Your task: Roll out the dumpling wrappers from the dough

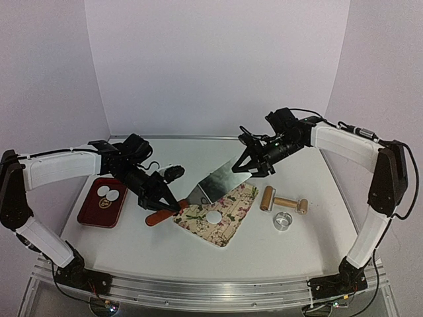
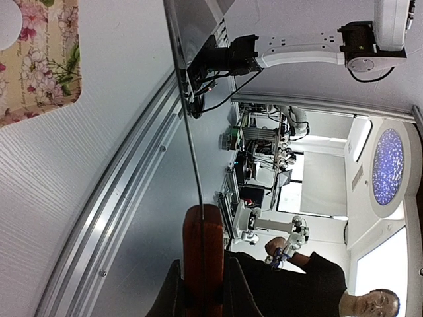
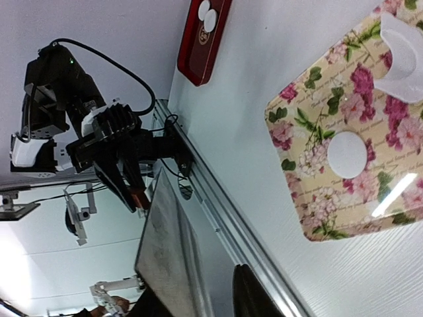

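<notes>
One round white dumpling wrapper (image 1: 213,216) (image 3: 347,154) lies on the floral board (image 1: 228,221) (image 3: 310,112), beside a leftover piece of dough (image 3: 400,56). Two more wrappers (image 1: 108,193) (image 3: 207,14) sit in the red tray (image 1: 99,212). My left gripper (image 1: 164,201) (image 2: 203,264) is shut on the wooden handle (image 2: 203,238) of a spatula. Its metal blade (image 1: 215,185) (image 3: 168,257) is raised over the board's far-left corner. My right gripper (image 1: 250,166) (image 3: 198,290) stands open at the blade's far end, a finger on each side.
A wooden rolling pin (image 1: 284,201) lies right of the board, with the metal ring cutter (image 1: 283,220) just in front of it. The red tray sits at the left, near my left arm. White walls enclose the table on three sides.
</notes>
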Controlling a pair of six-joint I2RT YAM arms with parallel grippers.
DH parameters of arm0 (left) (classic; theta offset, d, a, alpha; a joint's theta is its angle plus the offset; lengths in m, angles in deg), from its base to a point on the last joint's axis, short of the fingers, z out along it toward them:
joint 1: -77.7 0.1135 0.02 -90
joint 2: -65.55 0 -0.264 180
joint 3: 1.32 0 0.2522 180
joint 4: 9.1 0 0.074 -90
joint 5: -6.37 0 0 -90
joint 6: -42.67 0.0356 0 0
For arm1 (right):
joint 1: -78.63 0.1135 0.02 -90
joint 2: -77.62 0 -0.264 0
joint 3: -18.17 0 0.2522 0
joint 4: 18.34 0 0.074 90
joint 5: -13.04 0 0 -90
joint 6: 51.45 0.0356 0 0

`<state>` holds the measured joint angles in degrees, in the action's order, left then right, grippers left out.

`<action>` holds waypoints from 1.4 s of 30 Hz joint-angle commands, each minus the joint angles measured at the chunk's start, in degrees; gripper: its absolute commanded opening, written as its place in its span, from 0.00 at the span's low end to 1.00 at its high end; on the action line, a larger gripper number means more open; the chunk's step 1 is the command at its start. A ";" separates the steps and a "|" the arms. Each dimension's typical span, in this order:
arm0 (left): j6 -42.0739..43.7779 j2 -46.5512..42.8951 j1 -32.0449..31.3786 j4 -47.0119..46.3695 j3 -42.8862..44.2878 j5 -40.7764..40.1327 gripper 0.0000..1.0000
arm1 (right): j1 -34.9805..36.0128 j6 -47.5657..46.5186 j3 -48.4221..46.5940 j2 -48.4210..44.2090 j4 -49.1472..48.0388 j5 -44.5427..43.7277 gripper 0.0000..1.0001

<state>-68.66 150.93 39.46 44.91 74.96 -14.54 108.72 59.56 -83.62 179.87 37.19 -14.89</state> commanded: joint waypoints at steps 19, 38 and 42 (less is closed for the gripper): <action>-29.56 -16.79 7.33 -41.35 -16.42 -15.29 0.85 | -2.03 28.05 8.71 -10.20 -28.44 -4.90 0.00; -41.58 -18.13 11.69 -49.82 -19.20 -14.55 0.63 | -1.79 26.58 11.15 -11.06 -29.53 -4.49 0.00; -41.34 -17.47 11.70 -47.61 -18.25 -14.85 0.62 | -1.68 26.30 11.81 -11.45 -29.51 -5.34 0.00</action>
<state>-109.53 132.75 51.02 -3.13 54.31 -28.79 106.79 86.62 -71.99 171.91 10.89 -20.78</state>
